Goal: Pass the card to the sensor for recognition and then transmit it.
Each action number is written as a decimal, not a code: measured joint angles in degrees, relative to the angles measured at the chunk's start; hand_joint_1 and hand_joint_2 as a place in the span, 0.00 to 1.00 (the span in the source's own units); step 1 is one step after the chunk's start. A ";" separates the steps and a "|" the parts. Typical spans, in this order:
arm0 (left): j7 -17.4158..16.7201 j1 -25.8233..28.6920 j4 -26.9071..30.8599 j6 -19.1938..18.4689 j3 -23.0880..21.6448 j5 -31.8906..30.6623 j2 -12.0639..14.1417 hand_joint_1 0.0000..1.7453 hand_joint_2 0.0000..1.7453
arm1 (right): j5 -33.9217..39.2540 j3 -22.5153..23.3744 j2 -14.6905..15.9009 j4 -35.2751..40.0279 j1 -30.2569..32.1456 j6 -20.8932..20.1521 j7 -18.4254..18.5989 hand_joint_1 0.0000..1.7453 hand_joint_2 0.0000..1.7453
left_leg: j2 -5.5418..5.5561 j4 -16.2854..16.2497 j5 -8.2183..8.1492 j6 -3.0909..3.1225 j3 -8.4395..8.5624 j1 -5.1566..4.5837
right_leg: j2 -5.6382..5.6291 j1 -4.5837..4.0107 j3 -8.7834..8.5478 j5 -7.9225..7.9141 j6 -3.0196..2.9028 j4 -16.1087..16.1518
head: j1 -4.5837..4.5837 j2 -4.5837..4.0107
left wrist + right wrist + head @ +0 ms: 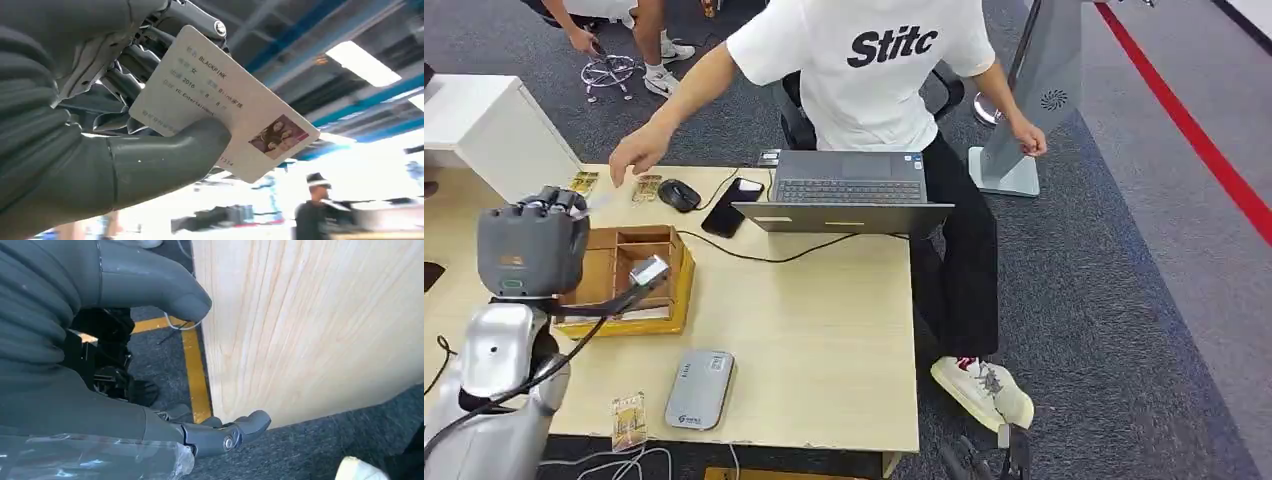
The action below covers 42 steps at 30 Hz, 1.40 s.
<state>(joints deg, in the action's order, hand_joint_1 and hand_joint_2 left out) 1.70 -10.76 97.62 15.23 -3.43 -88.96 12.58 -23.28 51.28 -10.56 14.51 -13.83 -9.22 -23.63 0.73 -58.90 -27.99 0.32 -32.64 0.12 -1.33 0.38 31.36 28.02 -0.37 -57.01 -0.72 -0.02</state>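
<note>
In the head view the left hand [532, 245] stands raised at the left of the frame, its grey ribbed back turned to the camera, so the fingers are hidden there and only a pale sliver of the card [596, 203] pokes out past its upper right corner. The left wrist view supplies what that angle hides: the card [225, 105] is pinched between the thick grey thumb [165, 157] and the darker fingers [130, 65] behind it, tilted, its printed face and a small photo toward the camera; the smaller print is too blurred to read.

The right hand [150, 355] appears in the right wrist view beside the pale wooden edge of the surface [310, 325], thumb apart from the fingers [235, 432], which are spread and hold nothing; a crinkled clear plastic wrap covers the lower left of that frame.

On the surface [824, 330] in the head view, a wooden organiser box [639, 275] sits at centre left, partly behind the left hand. A grey card reader [699, 390] lies near the bottom edge, with a small gold-patterned card just beside it. An open laptop [844, 195] stands at upper centre, a black mouse [679, 194] and a dark phone [733, 207] to its left. A person in a white T-shirt [864, 70], head cut off by the top edge, reaches a hand [636, 150] toward the robot's raised hand.
</note>
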 joint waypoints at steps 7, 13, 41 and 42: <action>5.34 9.02 2.99 0.44 -4.09 0.19 -3.91 1.00 1.00 | 1.75 0.02 0.00 0.44 0.90 -0.02 -0.72 0.00 1.00 | 0.00 0.00 -0.03 0.04 0.00 -0.02 | 0.02 0.01 0.03 0.01 0.01 0.04 | 0.02 0.00; 5.21 10.36 3.49 0.42 -4.85 0.76 -4.50 1.00 1.00 | 1.83 0.02 0.00 0.55 0.99 -0.02 -0.72 0.00 1.00 | 0.00 0.00 0.02 -0.03 0.02 0.04 | 0.04 -0.02 0.02 -0.01 -0.01 -0.02 | 0.02 0.00; 3.13 17.31 -1.78 -16.28 -19.11 9.92 8.68 1.00 1.00 | 4.15 -0.83 0.37 1.01 1.46 0.15 -0.87 0.00 1.00 | 0.01 0.01 0.07 -0.09 0.02 0.09 | 0.04 -0.06 0.03 0.00 -0.02 -0.04 | 0.00 0.00; 2.78 17.00 -2.27 -15.93 -19.97 10.34 9.12 1.00 1.00 | 4.09 -1.09 0.37 1.01 1.43 0.24 -0.87 0.00 1.00 | 0.03 0.02 0.07 -0.09 0.02 0.09 | 0.06 -0.05 0.00 0.00 -0.02 -0.05 | 0.02 0.00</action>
<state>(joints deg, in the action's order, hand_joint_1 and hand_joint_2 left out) 4.48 6.24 95.34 -0.70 -23.40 -78.62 21.70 -19.19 50.19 -10.19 15.52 -12.40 -8.98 -24.50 0.76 -58.89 -27.92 0.23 -32.62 0.21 -1.28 0.33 31.36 28.01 -0.38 -57.06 -0.70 -0.02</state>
